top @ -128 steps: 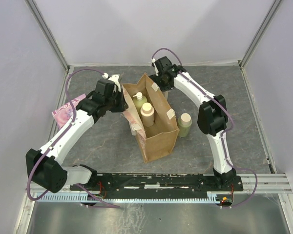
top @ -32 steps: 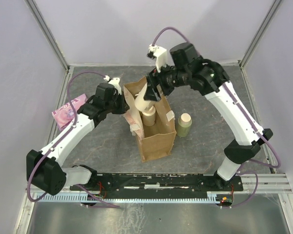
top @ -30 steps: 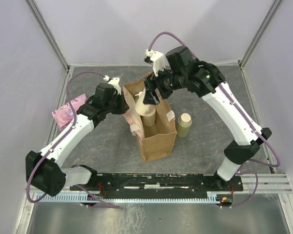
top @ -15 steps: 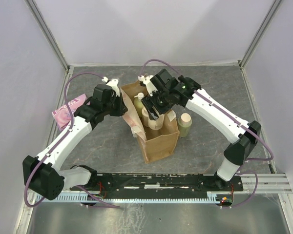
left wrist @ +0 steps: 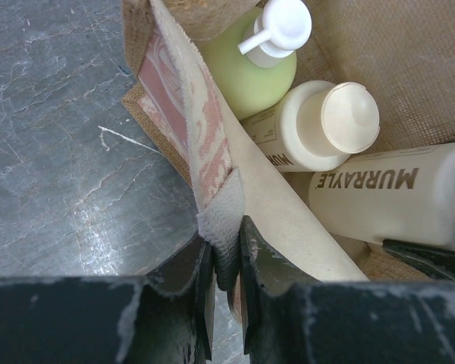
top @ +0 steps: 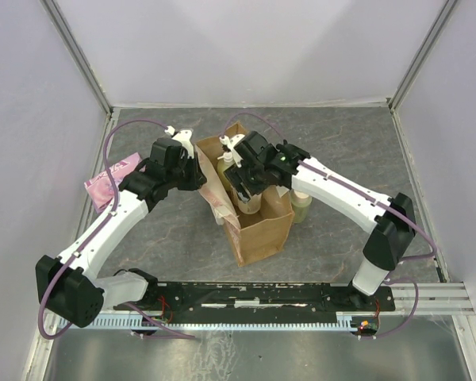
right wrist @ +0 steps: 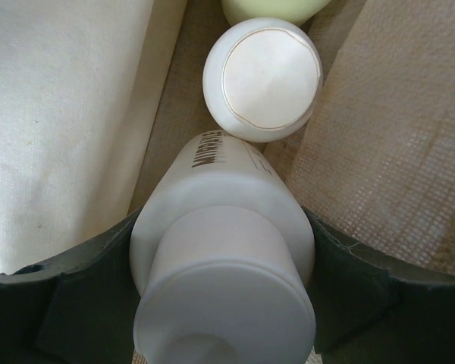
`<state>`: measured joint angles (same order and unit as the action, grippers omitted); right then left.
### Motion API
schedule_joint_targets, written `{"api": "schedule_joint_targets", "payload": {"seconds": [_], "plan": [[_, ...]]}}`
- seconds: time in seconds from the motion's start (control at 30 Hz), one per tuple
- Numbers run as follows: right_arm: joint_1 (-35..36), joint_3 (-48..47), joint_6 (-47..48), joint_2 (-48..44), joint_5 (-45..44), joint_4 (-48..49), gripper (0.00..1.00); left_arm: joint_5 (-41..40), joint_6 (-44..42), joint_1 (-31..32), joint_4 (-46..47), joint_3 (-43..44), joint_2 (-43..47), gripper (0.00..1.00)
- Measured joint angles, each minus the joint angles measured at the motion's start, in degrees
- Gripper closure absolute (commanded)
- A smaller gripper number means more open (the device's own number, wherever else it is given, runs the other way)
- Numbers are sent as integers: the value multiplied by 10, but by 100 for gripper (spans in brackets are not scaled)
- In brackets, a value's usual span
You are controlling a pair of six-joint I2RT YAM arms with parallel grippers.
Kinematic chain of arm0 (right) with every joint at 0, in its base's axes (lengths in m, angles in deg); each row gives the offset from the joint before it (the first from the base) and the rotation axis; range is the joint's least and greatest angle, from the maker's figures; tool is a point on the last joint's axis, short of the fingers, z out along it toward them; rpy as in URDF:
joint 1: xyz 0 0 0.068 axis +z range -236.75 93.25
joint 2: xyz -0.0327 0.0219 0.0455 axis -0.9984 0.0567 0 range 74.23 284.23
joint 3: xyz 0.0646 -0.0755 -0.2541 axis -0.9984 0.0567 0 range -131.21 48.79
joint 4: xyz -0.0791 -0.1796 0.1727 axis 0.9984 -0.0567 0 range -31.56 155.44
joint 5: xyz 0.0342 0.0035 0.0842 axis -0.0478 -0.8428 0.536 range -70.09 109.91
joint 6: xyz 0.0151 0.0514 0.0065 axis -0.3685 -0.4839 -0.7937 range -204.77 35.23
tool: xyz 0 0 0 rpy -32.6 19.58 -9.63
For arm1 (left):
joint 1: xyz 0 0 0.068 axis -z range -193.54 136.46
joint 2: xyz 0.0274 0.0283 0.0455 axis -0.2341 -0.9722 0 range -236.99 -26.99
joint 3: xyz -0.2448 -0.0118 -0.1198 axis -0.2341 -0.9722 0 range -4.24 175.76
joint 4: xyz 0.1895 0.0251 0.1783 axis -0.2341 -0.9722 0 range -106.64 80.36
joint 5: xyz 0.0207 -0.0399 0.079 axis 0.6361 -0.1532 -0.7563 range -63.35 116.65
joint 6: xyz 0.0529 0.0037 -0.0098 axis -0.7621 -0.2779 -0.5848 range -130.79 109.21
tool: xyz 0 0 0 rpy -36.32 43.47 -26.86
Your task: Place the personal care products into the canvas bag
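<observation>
**A:** What does the right gripper [right wrist: 224, 299] have?

**B:** Its two dark fingers [right wrist: 83, 292] squeeze a cream bottle [right wrist: 220, 212] just under the wide cap, one finger on each side. The label reads MURRAYLE.

**A:** Where is that bottle?

**B:** Inside the mouth of the canvas bag [top: 262, 234], between the pale inner wall and the woven one. I cannot tell whether its base touches the bottom.

**A:** What's around it?

**B:** The second cream bottle [right wrist: 262, 80] stands upright just beside it. Beyond that is the pump bottle [left wrist: 258, 72]. Both are in the bag.

**A:** And the left gripper [left wrist: 226, 280]?

**B:** Pinched closed on the bag's rim at a white patch, next to the pinkish strip.

**A:** Anything outside?

**B:** A yellow-green bottle [top: 300, 204] stands on the table [top: 341, 151], just beside the bag's right wall. The pink packet [top: 107, 178] lies far to the left, partly under the left arm.
</observation>
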<state>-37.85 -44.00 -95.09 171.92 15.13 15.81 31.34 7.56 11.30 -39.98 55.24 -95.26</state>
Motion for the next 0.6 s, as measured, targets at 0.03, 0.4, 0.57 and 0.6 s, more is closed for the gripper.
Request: {"api": "schedule_joint_targets", "payload": {"seconds": [0.03, 0.4, 0.57, 0.6], "plan": [[1, 6, -1, 1, -3, 5, 100, 0, 0, 0, 0, 0, 0, 81], [4, 37, -5, 45, -9, 43, 100, 0, 0, 0, 0, 0, 0, 81], [5, 52, -5, 53, -9, 65, 100, 0, 0, 0, 0, 0, 0, 81], [5, 57, -5, 57, -9, 75, 100, -1, 0, 0, 0, 0, 0, 81]]}}
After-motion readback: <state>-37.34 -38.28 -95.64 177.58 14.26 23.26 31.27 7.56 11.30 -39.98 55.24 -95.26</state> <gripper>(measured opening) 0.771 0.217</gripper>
